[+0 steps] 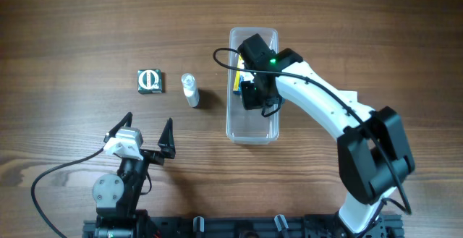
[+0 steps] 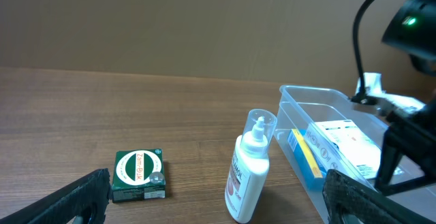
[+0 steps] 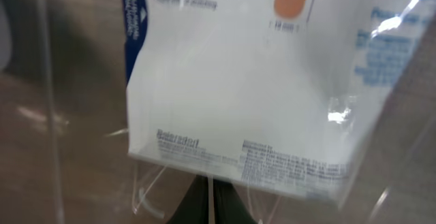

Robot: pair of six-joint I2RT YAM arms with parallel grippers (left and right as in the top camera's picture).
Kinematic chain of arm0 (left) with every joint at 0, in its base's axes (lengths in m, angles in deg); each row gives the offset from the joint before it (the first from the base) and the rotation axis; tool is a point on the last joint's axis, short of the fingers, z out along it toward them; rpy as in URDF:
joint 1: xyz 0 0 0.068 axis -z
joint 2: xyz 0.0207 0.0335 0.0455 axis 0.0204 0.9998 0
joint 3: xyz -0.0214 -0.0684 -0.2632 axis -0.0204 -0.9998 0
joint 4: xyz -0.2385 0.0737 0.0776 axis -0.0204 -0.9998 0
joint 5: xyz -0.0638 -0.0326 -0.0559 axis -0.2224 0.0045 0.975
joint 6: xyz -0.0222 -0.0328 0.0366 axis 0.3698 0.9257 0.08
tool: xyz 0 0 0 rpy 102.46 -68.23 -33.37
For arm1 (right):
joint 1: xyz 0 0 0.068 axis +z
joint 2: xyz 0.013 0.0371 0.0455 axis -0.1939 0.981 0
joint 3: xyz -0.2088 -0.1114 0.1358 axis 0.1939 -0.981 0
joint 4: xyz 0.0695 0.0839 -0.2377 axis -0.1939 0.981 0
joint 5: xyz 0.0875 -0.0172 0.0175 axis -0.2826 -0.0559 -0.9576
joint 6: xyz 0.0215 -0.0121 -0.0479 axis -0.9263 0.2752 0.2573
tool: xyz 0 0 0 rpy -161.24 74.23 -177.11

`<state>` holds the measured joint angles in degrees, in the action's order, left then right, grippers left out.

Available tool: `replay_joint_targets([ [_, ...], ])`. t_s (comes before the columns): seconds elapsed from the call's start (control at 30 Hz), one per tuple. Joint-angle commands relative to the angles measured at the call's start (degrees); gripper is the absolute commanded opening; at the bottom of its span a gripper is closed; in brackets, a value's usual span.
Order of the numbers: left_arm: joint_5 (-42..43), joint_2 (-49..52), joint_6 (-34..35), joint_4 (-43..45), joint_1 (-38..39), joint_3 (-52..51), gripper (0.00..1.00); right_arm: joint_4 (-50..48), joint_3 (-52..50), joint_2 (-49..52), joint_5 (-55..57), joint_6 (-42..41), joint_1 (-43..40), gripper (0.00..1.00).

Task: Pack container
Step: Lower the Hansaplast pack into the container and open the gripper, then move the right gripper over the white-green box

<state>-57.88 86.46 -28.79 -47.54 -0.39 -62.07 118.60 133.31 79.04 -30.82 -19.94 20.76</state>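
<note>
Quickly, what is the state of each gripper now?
Left gripper: open, holding nothing.
Right gripper: looks closed, jaws together, near the white cardboard box in the clear plastic container.

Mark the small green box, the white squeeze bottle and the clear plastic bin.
small green box (image 2: 139,175), left wrist view, lid.
white squeeze bottle (image 2: 243,180), left wrist view, body.
clear plastic bin (image 1: 253,136), overhead view, near wall.

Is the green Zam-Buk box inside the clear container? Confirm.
No, the green Zam-Buk box lies on the table, outside the container.

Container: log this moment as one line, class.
right pincer in container, at white box | left pincer open, idle | bottle, green box outside
</note>
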Motion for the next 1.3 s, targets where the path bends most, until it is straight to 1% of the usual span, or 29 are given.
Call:
replay_joint_targets([
  [0.0,0.7,-0.3,-1.1,-0.2,-0.4,-0.3,1.00,-1.9,-0.3,1.7,4.2,-0.5,-0.1,0.04],
  [0.17,0.7,-0.3,-1.1,-0.2,-0.4,-0.3,1.00,-3.6,-0.3,1.7,8.9,-0.4,-0.2,0.04],
  [0.37,0.7,-0.3,-1.1,-0.2,-0.4,-0.3,1.00,-3.2,-0.3,1.7,8.8,-0.5,-0.4,0.04],
  [0.63,0.7,-0.3,-1.1,-0.2,-0.4,-0.3,1.00,-7.7,-0.3,1.7,8.8,-0.6,-1.4,0.05],
  [0.77,0.7,-0.3,-1.1,-0.2,-0.4,-0.3,1.00,-7.1,-0.2,1.6,8.7,-0.4,-2.6,0.05],
  [0.87,0.7,-0.3,-1.1,-0.2,-0.4,-0.3,1.00,-7.1,-0.2,0.9,6.4,1.5,-2.6,0.06],
  [0.97,0.7,-0.3,-1.1,-0.2,-0.4,-0.3,1.00,-6.8,-0.1,-0.2,4.7,1.5,-2.6,0.06],
  [1.03,0.7,-0.3,-1.1,-0.2,-0.4,-0.3,1.00,-6.8,-0.1,-2.0,3.0,1.5,-2.6,0.06],
  [1.13,0.7,-0.3,-1.1,-0.2,-0.4,-0.3,1.00,-5.8,1.1,-7.5,2.8,1.5,-2.7,0.07],
  [1.2,0.7,-0.3,-1.1,-0.2,-0.4,-0.3,1.00,-3.5,2.5,-12.8,2.8,1.5,-3.2,0.10],
  [1.27,0.7,-0.3,-1.1,-0.2,-0.4,-0.3,1.00,1.8,3.3,-20.9,3.8,1.5,-5.1,0.14],
])
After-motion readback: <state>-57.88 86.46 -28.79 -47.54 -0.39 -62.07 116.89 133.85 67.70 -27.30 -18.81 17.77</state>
